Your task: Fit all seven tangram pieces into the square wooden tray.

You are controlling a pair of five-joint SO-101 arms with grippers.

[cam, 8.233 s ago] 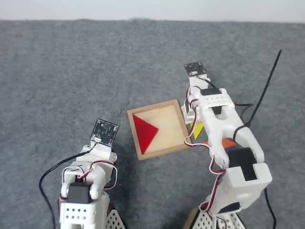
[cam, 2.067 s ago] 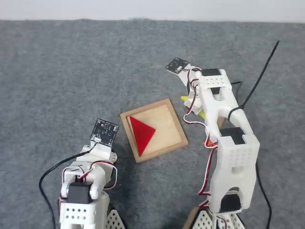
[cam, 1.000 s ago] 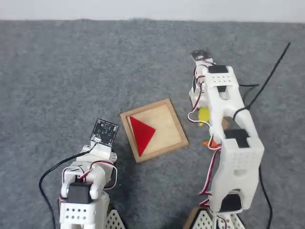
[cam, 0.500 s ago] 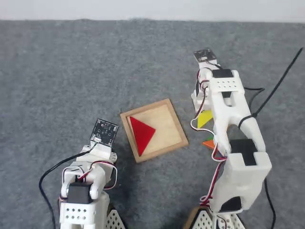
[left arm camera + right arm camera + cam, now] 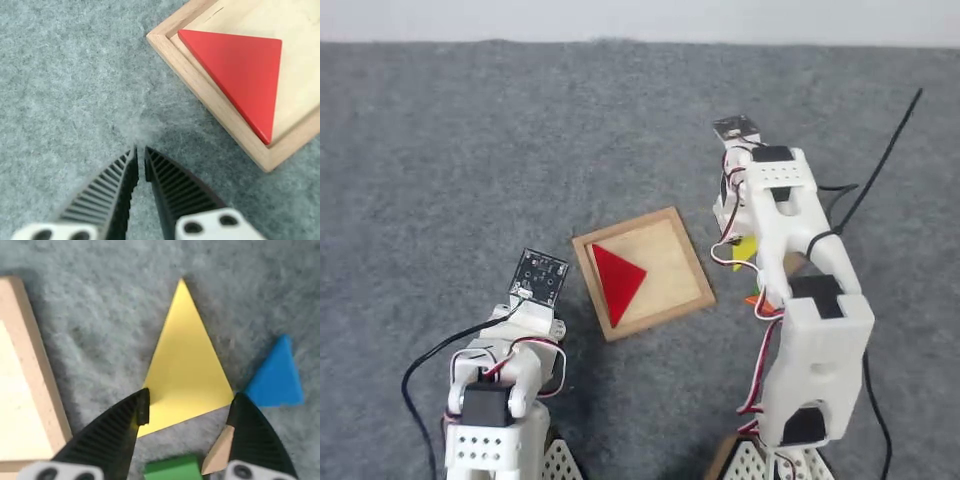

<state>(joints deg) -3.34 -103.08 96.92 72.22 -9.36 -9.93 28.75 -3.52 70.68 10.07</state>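
Note:
The square wooden tray [image 5: 697,265] lies mid-table with a red triangle [image 5: 617,279] in its left half. In the left wrist view the same red triangle [image 5: 240,70] rests inside the tray's corner [image 5: 192,80]. My left gripper [image 5: 140,152] is shut over bare felt just short of that corner. My right arm [image 5: 775,200] hangs over the pieces right of the tray. Its gripper [image 5: 190,407] is open, with its fingertips either side of the wide end of a flat yellow triangle [image 5: 187,365]. A sliver of that triangle [image 5: 745,250] shows beside the arm.
A blue piece [image 5: 277,377], a green piece [image 5: 172,467] and a tan piece [image 5: 217,455] lie close around the yellow triangle. An orange piece [image 5: 756,298] peeks out under the right arm. The tray's rim [image 5: 30,365] is just beside the yellow triangle. Grey felt covers the table.
The tray slid a little to the left early on. Over the last second the right arm swung right, then back left over the yellow triangle. The left arm stayed put.

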